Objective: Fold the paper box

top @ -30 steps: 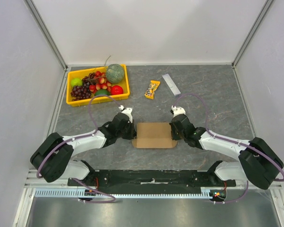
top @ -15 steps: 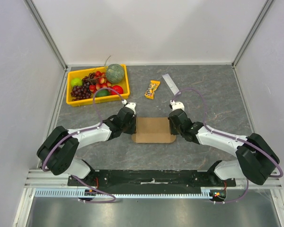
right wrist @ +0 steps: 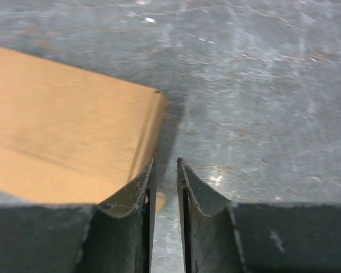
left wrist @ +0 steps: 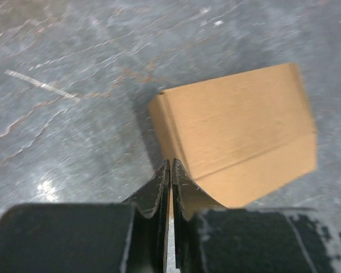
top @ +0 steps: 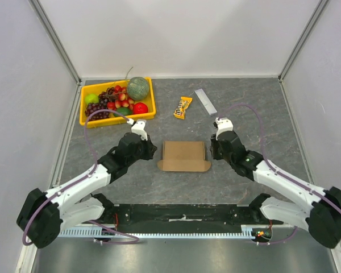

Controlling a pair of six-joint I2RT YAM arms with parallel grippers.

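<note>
On my left, the left tool (left wrist: 170, 166) sits low over the table (top: 256, 108), its jaws pinched to a bare slit with nothing between them. Its tips stop just short of the left edge of the paper box (top: 183, 156), placed, I'd judge, to steady or press that side. The box lies flat in the middle, between both arms, not fully closed up, and from above I can see that its near flap sticks out toward me, untucked. On my right, the right tool (right wrist: 165, 164) stands narrowly parted and empty, just beside the box's right corner, mirroring the other side
</note>
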